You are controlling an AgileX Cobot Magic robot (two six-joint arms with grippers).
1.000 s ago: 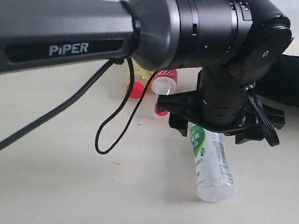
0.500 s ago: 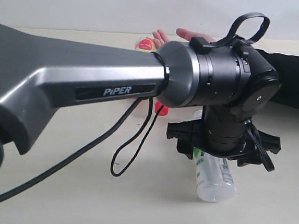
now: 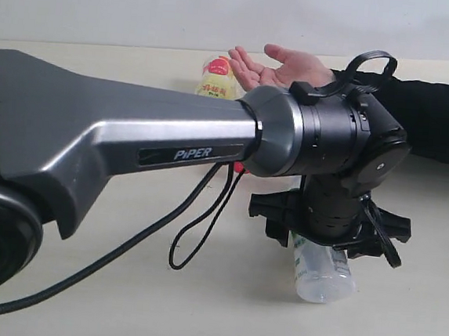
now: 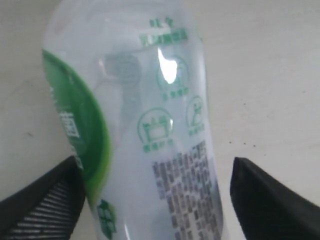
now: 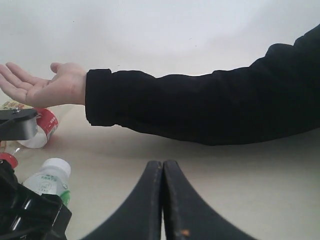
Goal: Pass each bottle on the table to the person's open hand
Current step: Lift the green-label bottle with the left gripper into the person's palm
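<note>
A clear bottle with a green-white label (image 3: 319, 271) (image 4: 150, 125) lies on the table (image 3: 78, 312). My left gripper (image 3: 322, 241) (image 4: 155, 200) is low over it, open, one finger on each side; one finger (image 4: 40, 205) is against the label, the other (image 4: 270, 200) stands apart. The person's open hand (image 3: 284, 65) (image 5: 40, 87) waits palm up at the far side. The yellow bottle (image 3: 217, 77) lies next to the hand. The red-labelled clear bottle (image 5: 42, 127) lies beyond the white cap (image 5: 55, 167). My right gripper (image 5: 162, 200) is shut and empty.
The person's black sleeve (image 3: 441, 116) (image 5: 210, 105) stretches across the far right of the table. My left arm's grey link (image 3: 116, 143) and its loose black cable (image 3: 195, 228) hide much of the middle. A red cap (image 3: 240, 167) peeks from behind the arm.
My left arm has come down, bringing the gripper lower around the green-labelled bottle. The hand and yellow bottle now show above the arm. The bottle has not moved.
</note>
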